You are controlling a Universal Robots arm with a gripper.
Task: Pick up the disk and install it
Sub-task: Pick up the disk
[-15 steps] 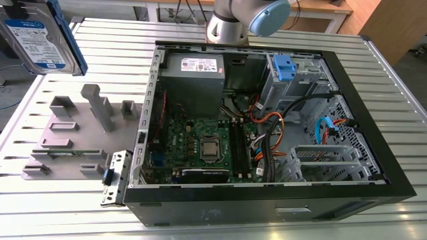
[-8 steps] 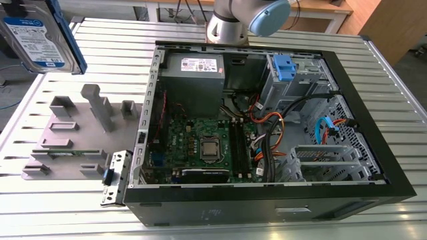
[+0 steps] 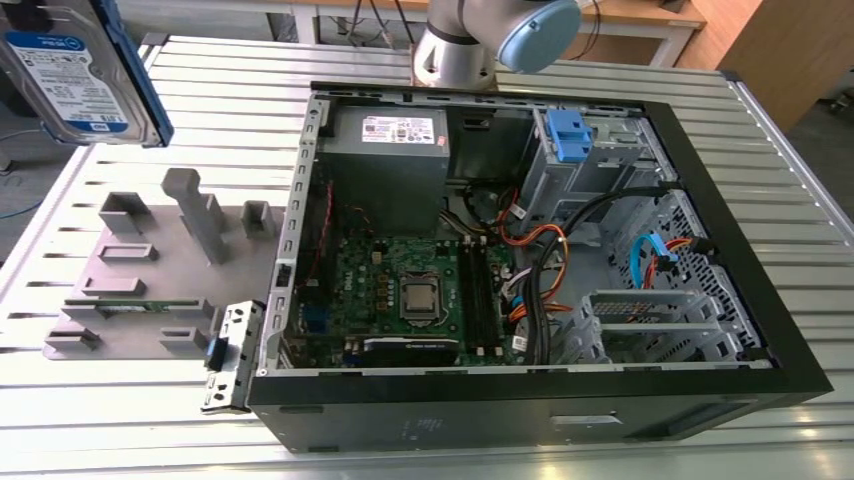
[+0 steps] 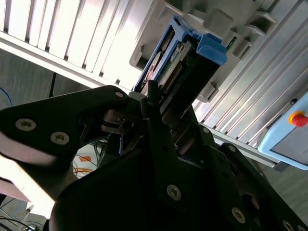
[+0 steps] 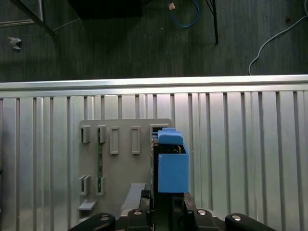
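The disk (image 3: 80, 70), silver with a white-and-blue label and a blue carrier, hangs in the air at the exterior view's far left, above the grey fixture plate (image 3: 134, 270). In both wrist views my gripper (image 4: 161, 103) is shut on the disk (image 4: 187, 53), black fingers clamped on its two flat faces. The first wrist view looks down on the disk's blue carrier edge (image 5: 172, 166), held edge-on in my gripper (image 5: 166, 204) over the fixture plate (image 5: 120, 159). The open computer case (image 3: 534, 250) lies to the exterior view's right, its drive bay with a blue latch (image 3: 567, 135) at the far corner.
Inside the case are a grey power-supply box (image 3: 387, 140), the motherboard (image 3: 414, 290) and loose orange and blue cables (image 3: 641, 255). Upright posts (image 3: 194, 210) rise from the fixture plate. Everything rests on a slatted aluminium table (image 3: 107, 420). A pendant with a red button (image 4: 298, 119) lies nearby.
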